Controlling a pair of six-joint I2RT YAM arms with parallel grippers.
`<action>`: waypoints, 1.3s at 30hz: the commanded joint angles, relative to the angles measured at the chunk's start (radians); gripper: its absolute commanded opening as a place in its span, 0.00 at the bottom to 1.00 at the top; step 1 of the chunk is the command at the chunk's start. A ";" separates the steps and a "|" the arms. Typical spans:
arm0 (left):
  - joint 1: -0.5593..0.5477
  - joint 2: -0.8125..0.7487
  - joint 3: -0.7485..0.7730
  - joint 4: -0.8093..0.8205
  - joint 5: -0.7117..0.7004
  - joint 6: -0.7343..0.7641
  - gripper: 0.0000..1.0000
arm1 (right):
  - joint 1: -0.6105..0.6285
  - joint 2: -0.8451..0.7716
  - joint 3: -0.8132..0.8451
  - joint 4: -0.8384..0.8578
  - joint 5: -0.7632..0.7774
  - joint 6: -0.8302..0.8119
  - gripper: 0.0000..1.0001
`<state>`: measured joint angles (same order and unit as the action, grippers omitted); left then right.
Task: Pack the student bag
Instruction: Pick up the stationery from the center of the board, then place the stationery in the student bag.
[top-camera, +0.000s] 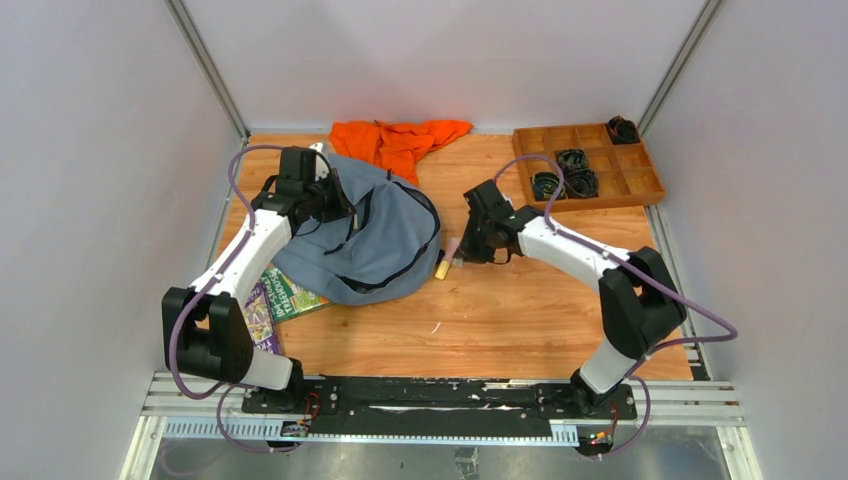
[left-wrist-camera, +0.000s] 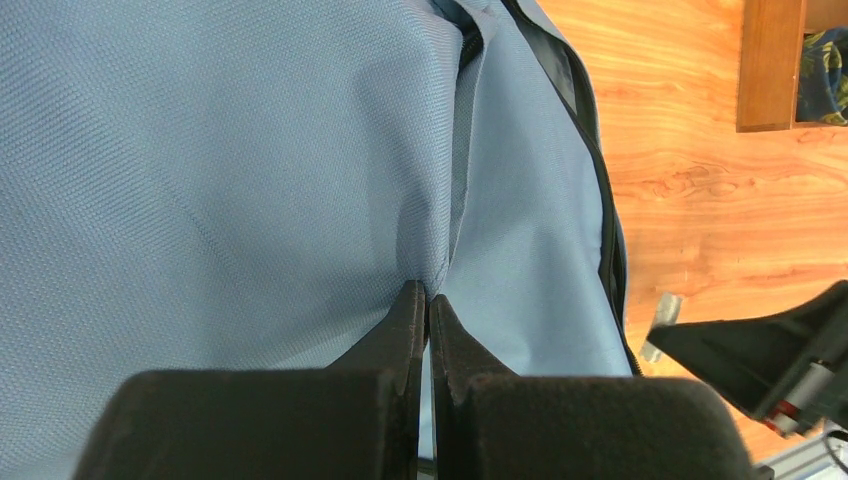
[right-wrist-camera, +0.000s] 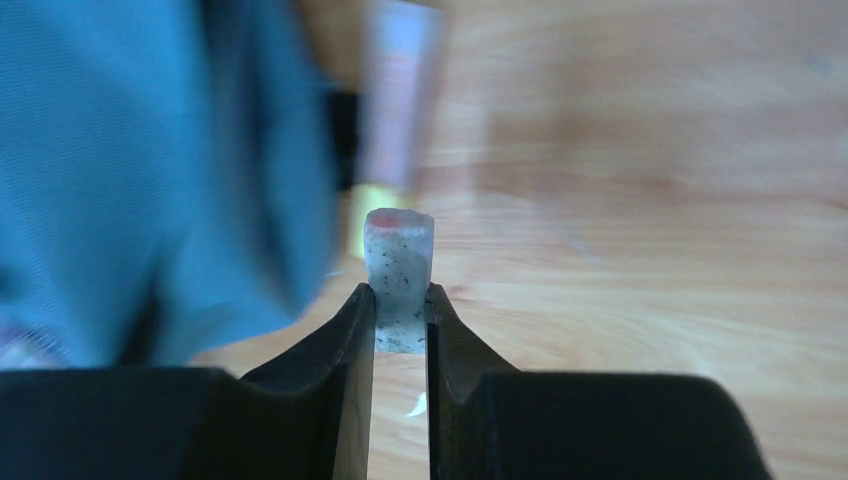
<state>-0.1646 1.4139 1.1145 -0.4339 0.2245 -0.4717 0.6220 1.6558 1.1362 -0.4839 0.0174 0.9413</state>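
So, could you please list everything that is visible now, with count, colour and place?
backpack: one, grey-blue, centre-left of the table
cloth: one, orange, far edge
tray: one, brown wood, far right corner
coils: four, black, in tray compartments
books: two it seems, green and purple, near left, partly under backpack
pen: one, pale pink with yellow end, beside backpack
block: one, speckled whitish, between right gripper's fingers
left gripper: black, shut on backpack fabric
right gripper: black, shut on block

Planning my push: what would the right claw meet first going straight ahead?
Probably the pale pink tube with yellow cap, just ahead of the right claw and its speckled white block, beside the grey-blue fabric backpack; depth unclear.
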 joint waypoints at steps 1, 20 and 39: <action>0.004 -0.028 -0.003 0.022 0.049 -0.003 0.00 | 0.014 -0.058 0.052 0.315 -0.238 -0.170 0.22; 0.023 -0.029 -0.007 0.047 0.107 -0.041 0.00 | 0.124 0.455 0.647 0.335 -0.573 -0.248 0.25; 0.032 -0.067 -0.007 0.028 0.119 -0.027 0.00 | 0.125 0.728 1.045 0.251 -0.474 -0.245 0.72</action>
<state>-0.1284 1.3827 1.0962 -0.4061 0.2710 -0.4976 0.7368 2.4153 2.1532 -0.2142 -0.4946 0.7265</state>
